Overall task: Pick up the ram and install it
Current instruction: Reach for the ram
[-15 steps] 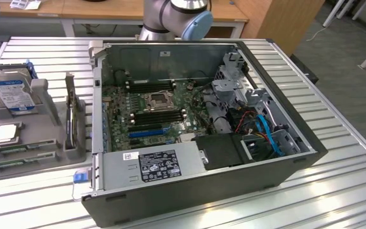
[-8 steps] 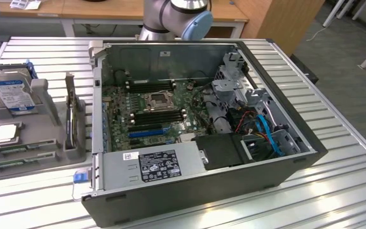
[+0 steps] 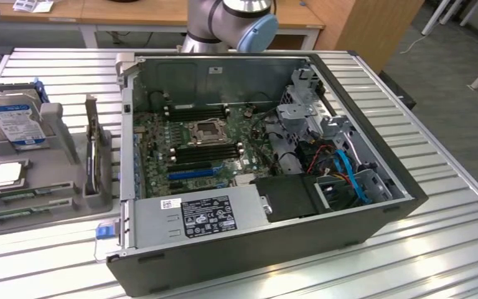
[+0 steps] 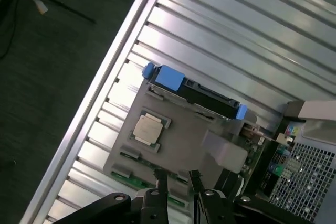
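Observation:
Two green ram sticks [image 3: 25,194] lie flat in the front slots of a grey holder tray [image 3: 56,124], at the exterior view's left of the open computer case [image 3: 264,249]. In the wrist view the same green sticks [image 4: 132,180] lie along the tray's edge. My gripper [image 4: 176,178] hovers high above that edge, open by a narrow gap with nothing between the fingers. The nearer stick runs partly under my fingertips [image 4: 159,178]. Long black motherboard slots [image 3: 207,152] sit on either side of the processor socket inside the case.
The tray also holds a silver hard drive with a blue label [image 3: 15,121], a loose processor chip [image 3: 7,175] and an upright dark card [image 3: 94,149]. Cables and a power supply [image 3: 201,215] crowd the case. The slatted metal table [image 3: 438,205] borders a dark floor [image 4: 47,77].

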Robot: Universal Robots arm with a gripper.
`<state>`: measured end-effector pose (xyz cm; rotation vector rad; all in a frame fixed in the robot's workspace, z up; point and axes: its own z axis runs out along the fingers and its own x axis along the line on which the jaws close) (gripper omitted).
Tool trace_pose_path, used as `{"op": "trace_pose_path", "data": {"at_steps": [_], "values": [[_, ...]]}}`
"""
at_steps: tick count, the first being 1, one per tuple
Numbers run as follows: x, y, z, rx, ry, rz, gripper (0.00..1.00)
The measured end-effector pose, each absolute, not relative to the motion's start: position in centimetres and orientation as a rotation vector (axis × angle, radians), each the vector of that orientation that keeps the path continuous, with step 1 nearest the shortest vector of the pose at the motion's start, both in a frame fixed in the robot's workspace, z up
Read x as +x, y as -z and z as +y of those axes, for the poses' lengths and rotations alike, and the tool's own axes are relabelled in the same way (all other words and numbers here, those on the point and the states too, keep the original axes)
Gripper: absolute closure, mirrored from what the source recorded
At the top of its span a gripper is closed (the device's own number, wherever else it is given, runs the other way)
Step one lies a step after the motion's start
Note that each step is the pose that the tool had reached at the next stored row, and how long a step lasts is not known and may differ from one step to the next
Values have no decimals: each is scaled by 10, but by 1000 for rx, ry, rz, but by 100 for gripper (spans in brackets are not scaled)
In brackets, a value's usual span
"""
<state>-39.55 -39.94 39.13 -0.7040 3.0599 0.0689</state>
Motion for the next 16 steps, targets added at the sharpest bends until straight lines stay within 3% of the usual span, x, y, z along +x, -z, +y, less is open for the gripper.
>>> {"op": "trace_pose_path", "data": {"at_steps": [16], "values": [[-396,-390,-399,-1142,-69,2932,71]]}}
